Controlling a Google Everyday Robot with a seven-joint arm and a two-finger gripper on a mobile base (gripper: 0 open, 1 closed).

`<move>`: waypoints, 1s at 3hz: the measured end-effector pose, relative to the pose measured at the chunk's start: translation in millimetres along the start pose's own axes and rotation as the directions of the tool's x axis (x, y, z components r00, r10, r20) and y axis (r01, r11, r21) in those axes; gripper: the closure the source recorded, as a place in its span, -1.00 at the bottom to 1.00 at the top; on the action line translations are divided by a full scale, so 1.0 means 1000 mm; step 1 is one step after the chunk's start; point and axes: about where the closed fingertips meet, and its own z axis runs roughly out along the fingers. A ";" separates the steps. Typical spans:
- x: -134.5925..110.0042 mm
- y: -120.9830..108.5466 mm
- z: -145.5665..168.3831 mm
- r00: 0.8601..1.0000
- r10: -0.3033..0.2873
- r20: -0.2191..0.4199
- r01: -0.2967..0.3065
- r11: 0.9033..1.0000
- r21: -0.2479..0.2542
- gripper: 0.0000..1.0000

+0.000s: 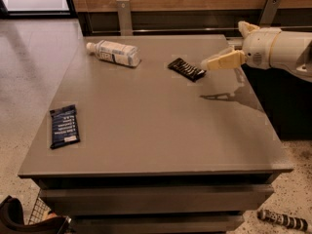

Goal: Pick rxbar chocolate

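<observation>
The rxbar chocolate (186, 68), a slim black-brown wrapper with pale lettering, lies flat on the grey table (156, 126) at the far right of the middle. My gripper (207, 64) comes in from the right on a white arm. Its pale yellow fingertips hover just right of the bar's right end, a little above the table. It holds nothing.
A white plastic bottle (113, 53) lies on its side at the table's far left. A larger dark blue bar wrapper (64, 126) lies near the left front edge. A wooden wall with metal brackets stands behind the table. A dark object (282, 220) lies on the floor at the lower right.
</observation>
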 end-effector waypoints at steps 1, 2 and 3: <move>0.024 0.003 0.021 0.999 0.045 -0.025 -0.045 0.999 -0.018 -1.00; 0.057 0.011 0.056 0.995 0.091 -0.035 -0.092 0.994 -0.055 -1.00; 0.067 0.017 0.076 0.994 0.102 -0.030 -0.105 0.991 -0.082 -1.00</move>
